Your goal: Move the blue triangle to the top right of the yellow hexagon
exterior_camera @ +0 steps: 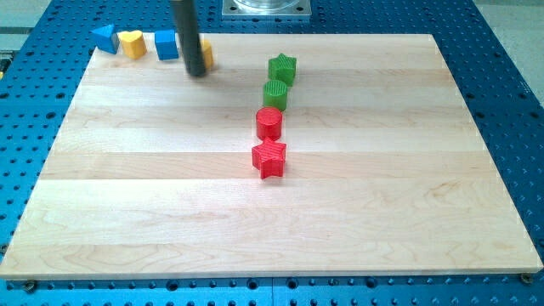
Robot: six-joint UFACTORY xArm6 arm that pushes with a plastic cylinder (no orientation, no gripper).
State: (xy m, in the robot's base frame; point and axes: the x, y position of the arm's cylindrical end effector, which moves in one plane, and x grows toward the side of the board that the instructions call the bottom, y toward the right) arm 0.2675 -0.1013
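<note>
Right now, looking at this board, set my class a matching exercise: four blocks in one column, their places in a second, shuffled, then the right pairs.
Blocks
1. blue triangle
2. green star
3. red star
4. yellow heart

Places
A. lowest of the middle column of four
B. farthest to the view's left in the top row
C. head of the middle column
D. between the blue triangle and the blue cube

Pairs: 1-B, 2-C, 3-A, 4-D

My tip stands just right of the blue cube.
</note>
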